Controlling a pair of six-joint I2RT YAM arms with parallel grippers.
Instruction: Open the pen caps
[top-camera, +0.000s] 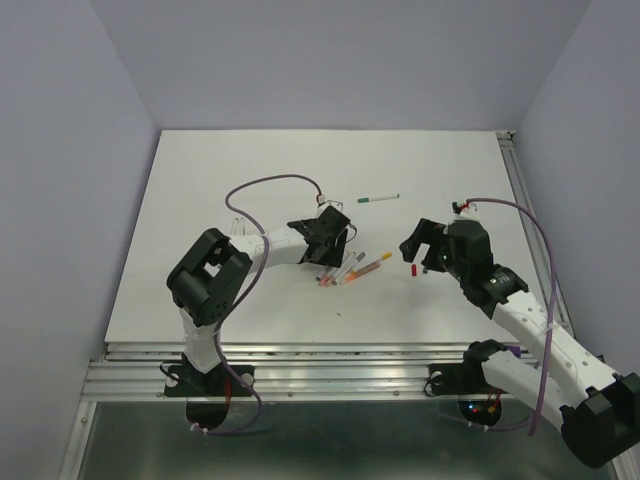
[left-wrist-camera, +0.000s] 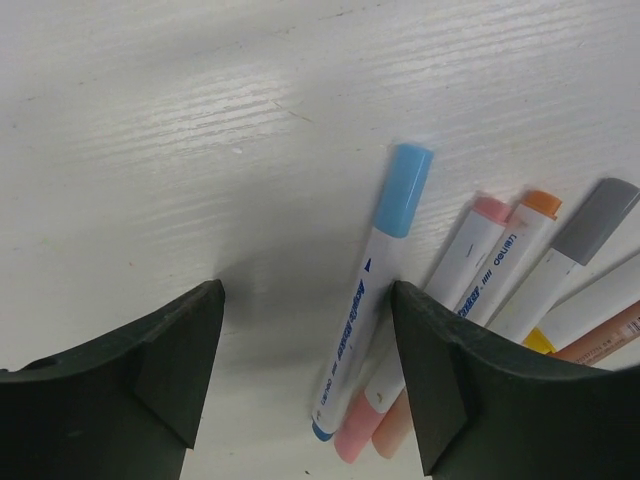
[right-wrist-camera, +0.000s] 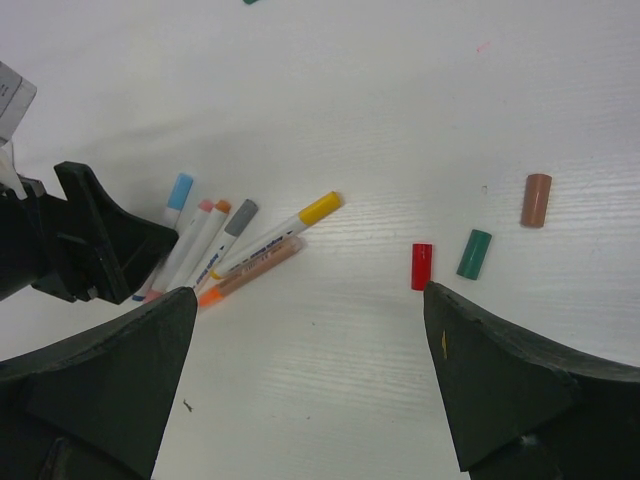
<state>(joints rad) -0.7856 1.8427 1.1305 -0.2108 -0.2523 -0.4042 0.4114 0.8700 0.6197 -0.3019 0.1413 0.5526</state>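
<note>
Several whitish pens (top-camera: 345, 268) lie in a fan mid-table. In the left wrist view they still wear caps: light blue (left-wrist-camera: 405, 188), pink (left-wrist-camera: 490, 209), orange (left-wrist-camera: 541, 203) and grey (left-wrist-camera: 600, 214). My left gripper (left-wrist-camera: 308, 300) is open low over them, with the blue-capped pen's barrel (left-wrist-camera: 355, 320) between the fingers, close to the right one. Loose red (right-wrist-camera: 421, 266), green (right-wrist-camera: 474, 253) and brown (right-wrist-camera: 536, 200) caps lie to the right. My right gripper (right-wrist-camera: 308, 300) is open and empty above the table, near the loose caps. A yellow cap (right-wrist-camera: 320, 207) sits on another pen.
A single green-ended pen (top-camera: 378, 198) lies apart, farther back. The red cap also shows in the top view (top-camera: 414, 269), just in front of my right gripper (top-camera: 420, 248). My left gripper (top-camera: 332, 246) and its arm cover part of the pen fan.
</note>
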